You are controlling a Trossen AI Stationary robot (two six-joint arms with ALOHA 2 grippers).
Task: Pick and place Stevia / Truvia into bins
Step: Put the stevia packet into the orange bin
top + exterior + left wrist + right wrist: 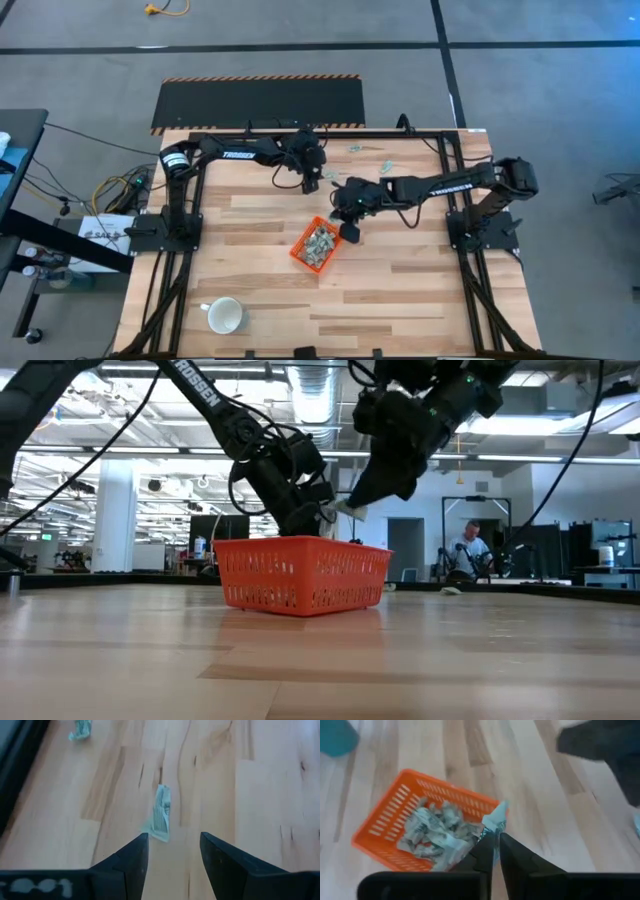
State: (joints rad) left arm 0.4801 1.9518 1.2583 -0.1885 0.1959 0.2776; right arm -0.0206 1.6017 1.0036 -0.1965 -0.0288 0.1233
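Note:
The orange bin (318, 246) sits mid-table and holds a heap of pale green and white Stevia sachets (437, 832). My right gripper (496, 837) hangs just above the bin's right-hand rim (372, 552), shut on one sachet (496, 819). My left gripper (174, 837) is open, low over the table beyond the bin's far side (311, 183). One sachet (161, 815) lies flat on the wood just ahead of its fingertips. Another sachet (80, 729) lies farther off. A few loose sachets (384, 165) rest near the table's far edge. My right gripper pinches one sachet between its two fingertips by its lower end (494, 829). The fingers slant down from the table's right side. The sachet pokes out past the fingertips (350, 512), lifted clear above the bin's rim.
A white mug (225, 316) stands near the table's near-left corner. The bin (300, 575) lies between the two arms. Bare wood spreads on the near and right parts of the table. A person (468, 550) sits in the room far behind.

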